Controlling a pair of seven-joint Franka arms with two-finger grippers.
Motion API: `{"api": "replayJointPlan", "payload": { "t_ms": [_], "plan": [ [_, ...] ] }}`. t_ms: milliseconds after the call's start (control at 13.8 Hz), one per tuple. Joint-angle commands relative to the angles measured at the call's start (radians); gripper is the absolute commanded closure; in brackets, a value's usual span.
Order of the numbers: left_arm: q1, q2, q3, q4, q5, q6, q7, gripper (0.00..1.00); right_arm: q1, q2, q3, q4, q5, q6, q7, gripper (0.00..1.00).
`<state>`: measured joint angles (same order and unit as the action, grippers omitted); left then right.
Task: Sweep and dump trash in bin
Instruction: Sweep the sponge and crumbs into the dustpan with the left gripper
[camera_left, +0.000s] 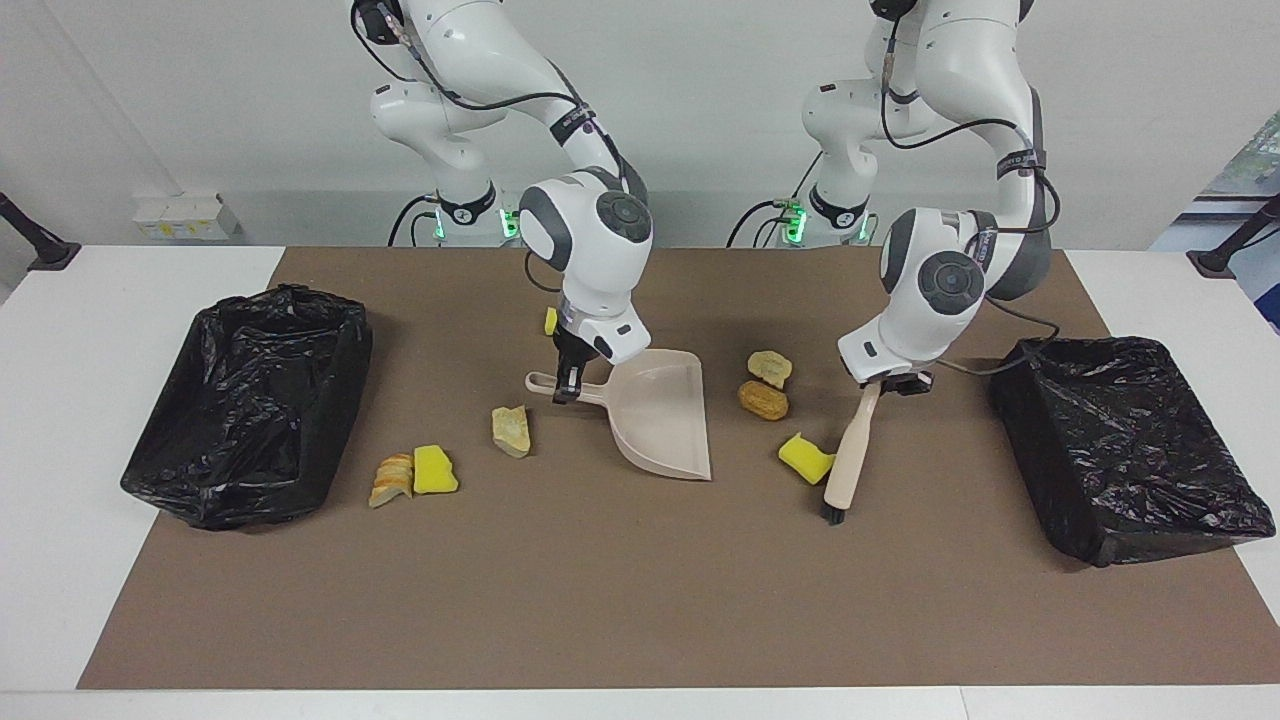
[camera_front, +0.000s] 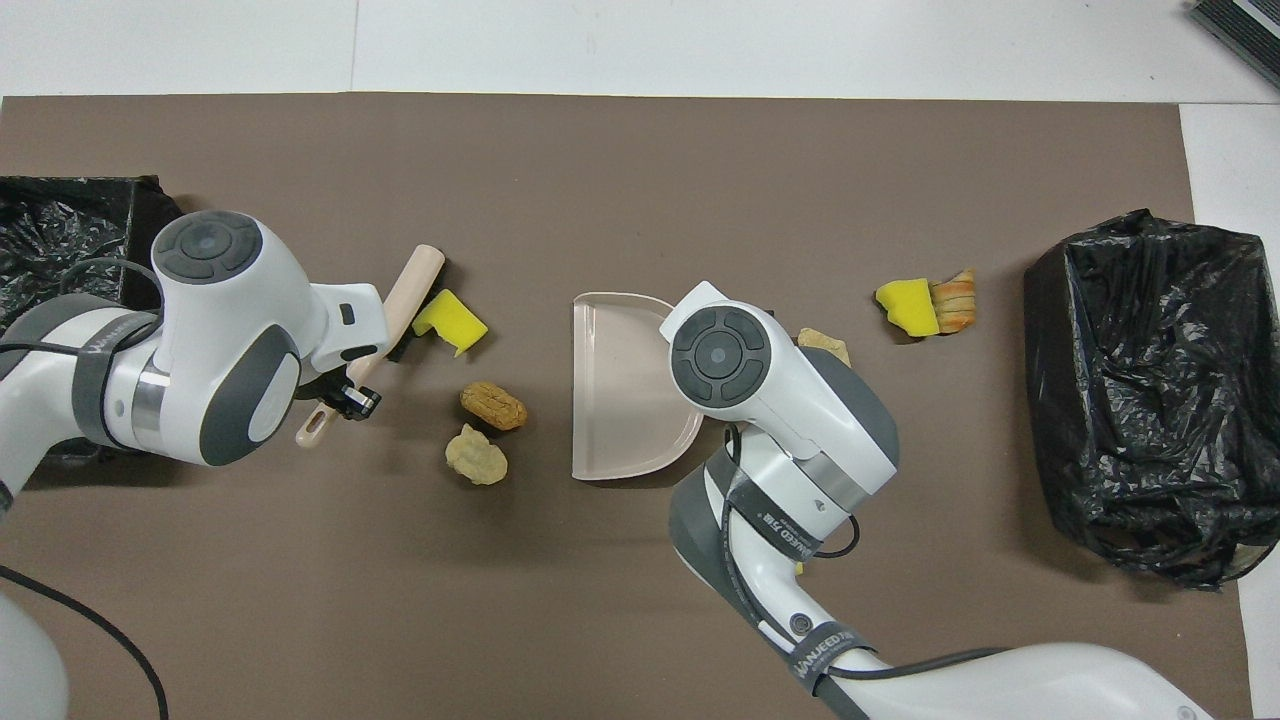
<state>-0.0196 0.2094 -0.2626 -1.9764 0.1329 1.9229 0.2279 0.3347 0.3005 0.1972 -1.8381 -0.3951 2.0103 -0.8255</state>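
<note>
So your brown mat (camera_left: 600, 580) fills mid-frame, a black-lined bin (camera_left: 245, 400) at each end; center frame, the dustpan (camera_left: 665, 415) lies flat, your right gripper (camera_left: 567, 385) pinching its handle; your left gripper (camera_left: 893, 380), right of center, is clamped on the brush (camera_left: 850, 450), bristles touching a yellow sponge chunk (camera_left: 805, 458); the other trash scraps (camera_left: 765, 400) lie either side of the pan.

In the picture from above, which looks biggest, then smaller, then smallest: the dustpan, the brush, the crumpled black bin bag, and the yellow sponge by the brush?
1. Crumpled black bin bag, clearly largest.
2. Dustpan, though its handle is hidden under the arm.
3. Brush, long but thin, partly covered and raised nearer the camera, so a bit unsure.
4. Yellow sponge, smallest.
</note>
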Motion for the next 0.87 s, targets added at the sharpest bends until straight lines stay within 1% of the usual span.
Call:
{"api": "replayJointPlan", "payload": {
  "t_ms": [0,145,363,436,581,654,799],
  "plan": [
    [-0.074,-0.068,0.005,-0.073,0.004,-0.019,-0.009,1.00,-0.005,0.008,0.005,-0.012,0.022,0.025,0.022,1.00],
    [-0.135,-0.077,0.005,-0.078,-0.018,-0.019,-0.041,1.00,-0.003,0.008,0.005,-0.012,0.022,0.024,0.020,1.00],
    [-0.196,-0.079,0.003,-0.026,-0.026,-0.065,-0.166,1.00,-0.003,0.008,0.005,-0.012,0.022,0.024,0.020,1.00],
    [-0.203,-0.091,0.002,0.003,-0.026,-0.102,-0.194,1.00,-0.003,0.008,0.005,-0.012,0.022,0.024,0.020,1.00],
    [-0.226,-0.145,-0.001,0.013,-0.036,-0.151,-0.254,1.00,-0.003,0.008,0.005,-0.012,0.022,0.024,0.020,1.00],
    [-0.258,-0.166,-0.001,0.007,-0.036,-0.175,-0.319,1.00,-0.003,0.008,0.005,-0.013,0.022,0.024,0.020,1.00],
    [-0.286,-0.194,-0.003,-0.022,-0.036,-0.215,-0.567,1.00,-0.003,0.008,0.005,-0.013,0.022,0.024,0.020,1.00]
  ]
}}
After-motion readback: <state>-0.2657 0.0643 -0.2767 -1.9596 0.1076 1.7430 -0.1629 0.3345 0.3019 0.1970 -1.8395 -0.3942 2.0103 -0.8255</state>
